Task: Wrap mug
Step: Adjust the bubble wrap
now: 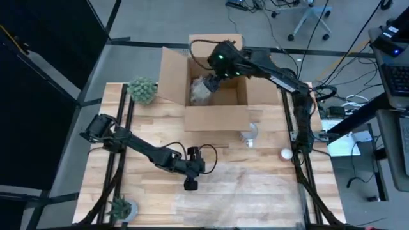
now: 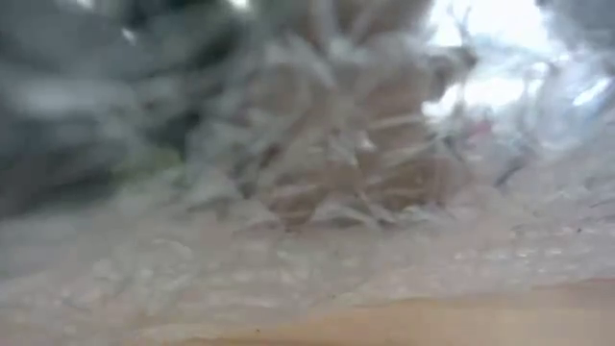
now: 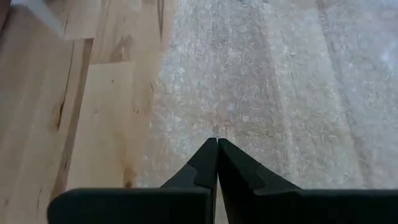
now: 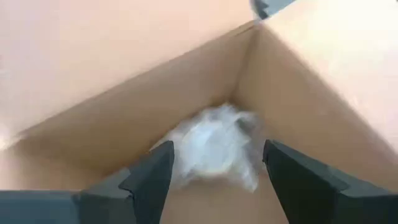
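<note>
A bundle wrapped in bubble wrap (image 1: 201, 90), which hides the mug, lies on the floor of the open cardboard box (image 1: 216, 117) at the far middle of the table. The right wrist view shows the bundle (image 4: 214, 144) in a corner of the box. My right gripper (image 1: 211, 77) hangs open over the box, its fingers (image 4: 149, 174) on either side of the bundle and short of it. My left gripper (image 1: 190, 183) is shut near the table's middle, its tips (image 3: 217, 144) over a flat bubble-wrap sheet (image 3: 249, 81). My left gripper points its shut fingers down at the bubble-wrap sheet near the sheet's edge (image 3: 163, 124). I cannot tell whether the tips touch it.
A green plant (image 1: 142, 89) stands left of the box and a smaller one (image 1: 121, 207) at the near left corner. A clear glass object (image 1: 250, 135) and a white ball (image 1: 285, 153) lie right of the box's near wall. Bubble wrap (image 2: 317, 173) fills the low view.
</note>
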